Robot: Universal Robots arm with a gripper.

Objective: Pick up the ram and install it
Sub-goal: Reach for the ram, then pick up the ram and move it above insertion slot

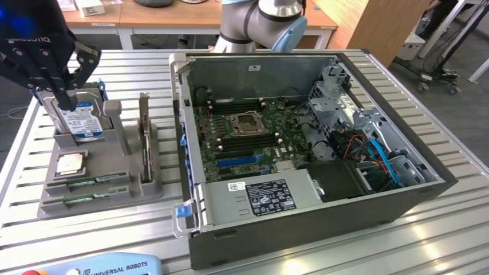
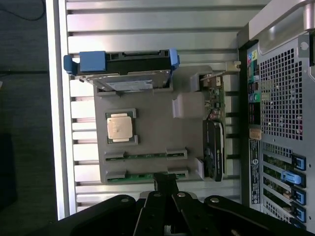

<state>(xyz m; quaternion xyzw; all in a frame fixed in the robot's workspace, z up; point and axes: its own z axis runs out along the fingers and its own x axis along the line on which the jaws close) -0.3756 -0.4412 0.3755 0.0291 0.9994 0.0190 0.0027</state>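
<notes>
In the exterior view, a computer case lies on the tabletop at centre and right of the frame. Left of it sits a holder. A hard drive stands at its far end, with a processor before it. The ram lies in the nearest slots, and a card stands on the case side. The end effector hangs at upper left, above the holder.

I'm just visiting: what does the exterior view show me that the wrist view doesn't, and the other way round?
Exterior view: the inside of the open computer case, with its motherboard and power supply, plus a joint of the arm.

Wrist view: the case's rear panel, with ports and vent holes.

Both: the shut gripper over the grey holder. The holder carries the hard drive, the processor chip and two ram sticks, not yet picked up.
</notes>
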